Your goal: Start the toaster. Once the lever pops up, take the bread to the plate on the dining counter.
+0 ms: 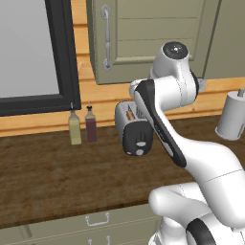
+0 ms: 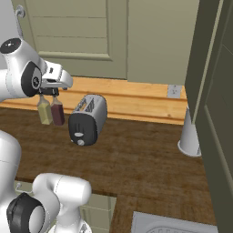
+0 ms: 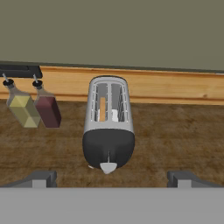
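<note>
Above the toaster (image 3: 108, 131), gripper (image 3: 111, 178) spread wide, holding nothing.
Bread (image 3: 102, 109) sits in the left slot, mid-frame; two bottles (image 3: 34, 107) upper left on the surface (image 3: 175, 140).

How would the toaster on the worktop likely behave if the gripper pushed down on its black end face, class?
The toaster would probably stay upright: its long body sits flat on the wooden worktop. Its shiny silver shell may be slippery, so it could slide. The open gripper hovers above its black end.
</note>
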